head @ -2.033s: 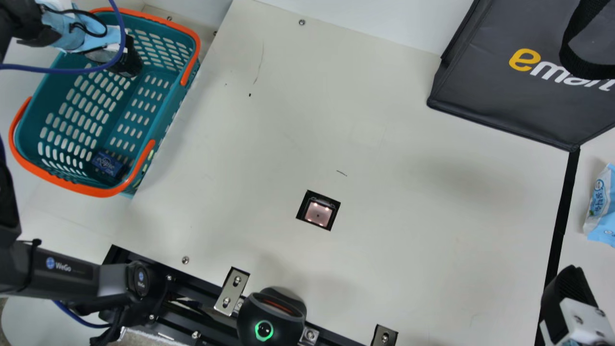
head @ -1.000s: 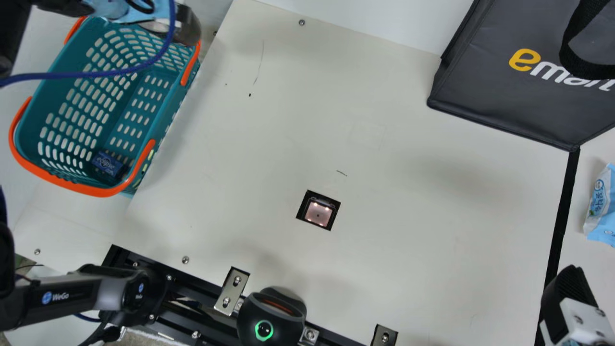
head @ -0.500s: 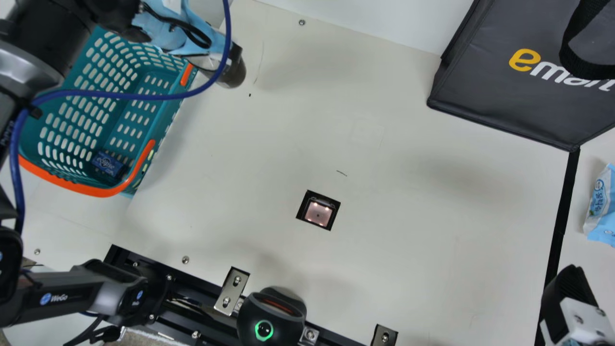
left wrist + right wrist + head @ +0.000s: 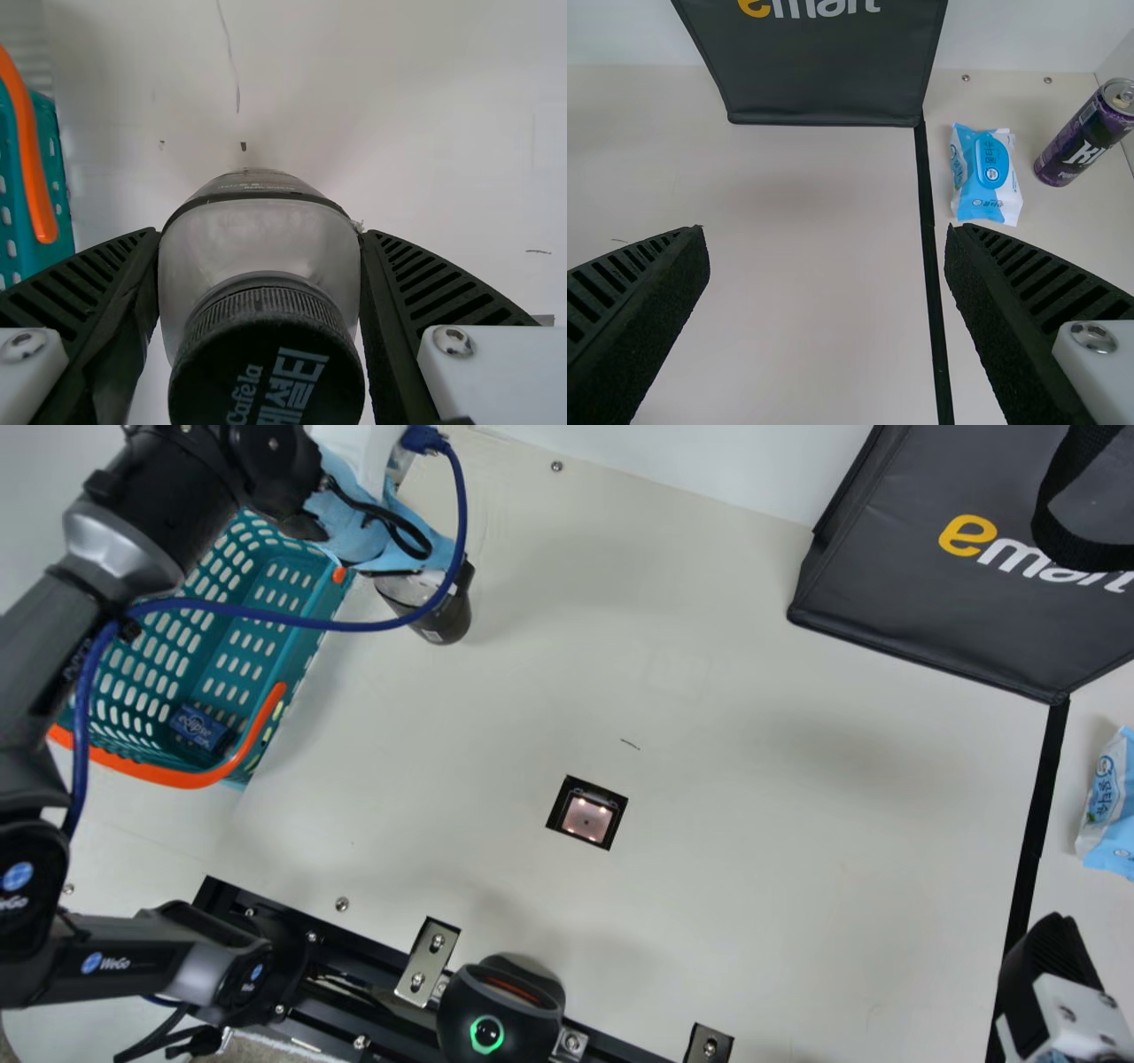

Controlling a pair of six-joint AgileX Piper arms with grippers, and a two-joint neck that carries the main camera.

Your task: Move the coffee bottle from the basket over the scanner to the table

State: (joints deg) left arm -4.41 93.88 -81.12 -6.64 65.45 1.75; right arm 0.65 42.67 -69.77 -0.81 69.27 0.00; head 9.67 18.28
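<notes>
The left gripper [image 4: 403, 562] is holding its jaws parted to the bottle's width, with both pads pressing on the sides of the bottle [image 4: 447, 615]. The black cap [image 4: 266, 372] is facing the wrist camera, and the dark base is pointing away from the jaws. The bottle is hanging tilted over the bench [image 4: 797, 886], just outside the basket [image 4: 306, 664].

The basket is standing beside and partly beneath the left arm, near those jaws, and a blue box [image 4: 199, 728] is lying inside. The scanner [image 4: 587, 821] is sitting in the bench between the left and right jaws, well apart from the bottle.

The right gripper [image 4: 1050, 952] is keeping its jaws wide apart, gripping nothing. Beyond those jaws, the bag [image 4: 921, 593], the wipes [image 4: 988, 177] and a purple can [image 4: 1088, 133] are resting
</notes>
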